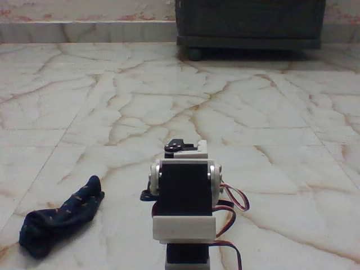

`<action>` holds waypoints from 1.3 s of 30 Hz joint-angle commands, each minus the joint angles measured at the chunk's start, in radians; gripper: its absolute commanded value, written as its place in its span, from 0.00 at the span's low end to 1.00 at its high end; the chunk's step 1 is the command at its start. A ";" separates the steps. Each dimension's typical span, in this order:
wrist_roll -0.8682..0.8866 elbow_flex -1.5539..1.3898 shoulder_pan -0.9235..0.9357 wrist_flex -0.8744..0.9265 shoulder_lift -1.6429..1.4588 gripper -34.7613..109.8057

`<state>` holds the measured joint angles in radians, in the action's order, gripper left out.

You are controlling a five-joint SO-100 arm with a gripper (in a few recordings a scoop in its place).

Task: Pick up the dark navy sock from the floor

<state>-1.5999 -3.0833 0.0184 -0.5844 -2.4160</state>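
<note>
Limply crumpled sock point(59, 216) — glossy veined floor point(169, 95)

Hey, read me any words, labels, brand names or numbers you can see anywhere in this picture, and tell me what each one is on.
No readable text anywhere in the fixed view.
The sock: only tiny pale dots, no lettering.
The robot arm: white and black parts show no legible label or number.
The floor: only reddish-brown veins and grout lines.
The dark cabinet at the back: no sign or brand visible.
</note>
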 commanded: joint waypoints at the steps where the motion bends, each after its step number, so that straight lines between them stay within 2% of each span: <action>1: 0.011 0.002 0.063 -0.048 -0.035 0.24; 13: 0.049 0.000 0.057 -0.048 -0.032 0.24; 16: 0.173 0.044 0.028 -0.095 0.017 0.24; 20: 0.238 0.170 0.002 -0.072 0.140 0.25; 24: 0.357 0.333 -0.032 0.072 0.222 0.25; 31: 0.535 0.611 -0.107 0.575 0.290 0.26; 33: 0.586 0.630 -0.138 0.657 0.296 0.26; 39: 0.718 0.825 -0.239 1.055 0.394 0.26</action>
<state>-0.8958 -2.3025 -0.2102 0.4571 -2.0187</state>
